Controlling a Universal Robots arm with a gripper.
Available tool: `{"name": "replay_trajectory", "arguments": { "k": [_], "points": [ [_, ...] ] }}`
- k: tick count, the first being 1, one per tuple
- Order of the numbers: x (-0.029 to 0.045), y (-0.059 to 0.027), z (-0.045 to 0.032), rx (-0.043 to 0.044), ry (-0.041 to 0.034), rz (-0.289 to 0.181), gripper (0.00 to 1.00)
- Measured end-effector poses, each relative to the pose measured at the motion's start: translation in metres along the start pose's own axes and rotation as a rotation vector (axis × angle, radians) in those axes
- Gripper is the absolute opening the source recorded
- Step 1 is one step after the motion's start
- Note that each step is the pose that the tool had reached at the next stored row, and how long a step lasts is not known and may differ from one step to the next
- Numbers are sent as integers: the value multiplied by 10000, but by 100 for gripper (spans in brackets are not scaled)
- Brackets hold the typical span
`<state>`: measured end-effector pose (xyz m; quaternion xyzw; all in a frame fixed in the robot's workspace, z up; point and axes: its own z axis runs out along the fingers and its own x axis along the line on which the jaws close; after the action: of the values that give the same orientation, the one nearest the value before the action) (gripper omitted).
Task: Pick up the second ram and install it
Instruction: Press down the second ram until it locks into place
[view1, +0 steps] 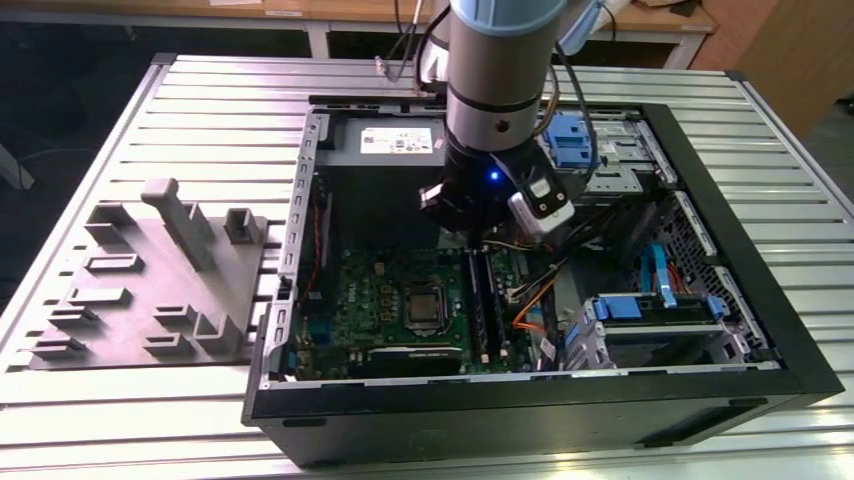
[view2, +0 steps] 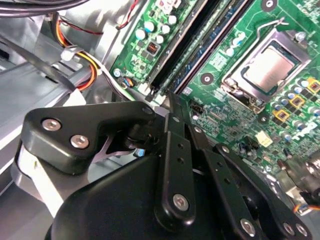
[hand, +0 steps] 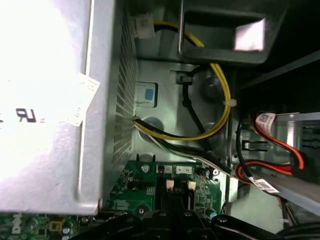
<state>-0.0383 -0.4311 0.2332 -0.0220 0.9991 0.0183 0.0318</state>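
Note:
My gripper (view1: 467, 238) hangs inside the open computer case, just over the far end of the memory slots (view1: 486, 310). In the second wrist view its fingertips (view2: 169, 100) are drawn together with nothing showing between them, right at the end of the black slot rails (view2: 172, 60). A dark blue-green stick, the second ram (view2: 206, 44), stands on edge between those rails on the green motherboard (view2: 235, 125). I cannot tell whether the fingertips touch the ram or how deep it sits. In the first wrist view, white slot latches (hand: 169, 185) show beside the gripper's black body.
The processor socket (view2: 270, 65) lies beside the slots. Orange and yellow cables (view2: 87, 70) run near the gripper, and more cables (hand: 220, 100) cross the case wall. The silver power supply (view1: 400, 140) and blue drive bays (view1: 654, 305) crowd the case. A grey fixture (view1: 160, 280) sits on the slatted table.

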Motion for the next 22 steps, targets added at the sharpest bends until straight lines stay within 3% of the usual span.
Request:
{"name": "replay_trajectory", "arguments": {
  "k": [3,10,22],
  "points": [
    [-3,2,-49,11,0,-1,10],
    [-1,-46,-52,16,1,-2,10],
    [18,-500,-68,15,1,-2,10]
  ]
}}
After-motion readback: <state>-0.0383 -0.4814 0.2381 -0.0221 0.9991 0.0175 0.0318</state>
